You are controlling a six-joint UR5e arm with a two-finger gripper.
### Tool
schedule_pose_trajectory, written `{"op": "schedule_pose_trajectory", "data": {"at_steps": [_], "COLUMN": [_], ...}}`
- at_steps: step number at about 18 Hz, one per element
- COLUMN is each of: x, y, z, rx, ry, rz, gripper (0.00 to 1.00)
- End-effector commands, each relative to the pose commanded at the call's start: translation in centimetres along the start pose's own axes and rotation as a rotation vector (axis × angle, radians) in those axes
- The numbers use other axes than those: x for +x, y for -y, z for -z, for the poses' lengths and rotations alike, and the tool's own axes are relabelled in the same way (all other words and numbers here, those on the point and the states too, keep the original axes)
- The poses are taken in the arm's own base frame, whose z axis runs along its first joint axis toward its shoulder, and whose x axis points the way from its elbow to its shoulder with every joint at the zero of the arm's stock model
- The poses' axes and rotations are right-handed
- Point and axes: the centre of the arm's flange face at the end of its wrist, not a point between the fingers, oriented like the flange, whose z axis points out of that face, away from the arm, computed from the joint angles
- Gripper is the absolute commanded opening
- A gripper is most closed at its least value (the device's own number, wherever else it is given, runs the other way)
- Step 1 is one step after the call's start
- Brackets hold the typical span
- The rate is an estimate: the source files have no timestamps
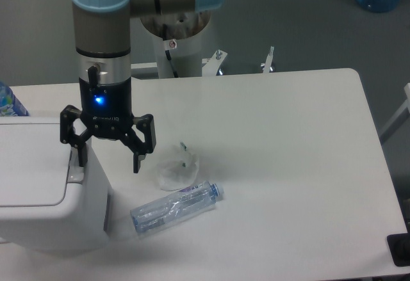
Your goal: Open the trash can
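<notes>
A clear plastic bottle (176,207) lies on the white table (288,153) beside a crumpled wrapper (178,169).

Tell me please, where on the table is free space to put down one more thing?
The right half of the table is bare, from the bottle to the right edge. The far strip behind the hand is also bare. The left is crowded: the trash can, the open hand at its corner, the crumpled clear plastic and the bottle lie close together.
</notes>
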Motion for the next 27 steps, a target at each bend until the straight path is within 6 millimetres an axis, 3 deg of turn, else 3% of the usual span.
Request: {"op": "schedule_pose_trajectory", "data": {"at_steps": [12, 15, 16, 19, 27], "x": [0.3, 0.3, 0.1, -1.4, -5.2], "y": [0.0, 1.0, 2.4, 3.5, 1.8], "z": [-0.4, 1.0, 2.5, 4.0, 3.5], "rx": [-0.005, 0.025, 0.063, 0.094, -0.031], "ry": [-0.004, 0.003, 0.015, 0.045, 0.135], "rz": [-0.004, -0.017, -0.035, -0.073, -0.243], "gripper": [1.00, 1.00, 1.00, 1.00, 1.00]}}
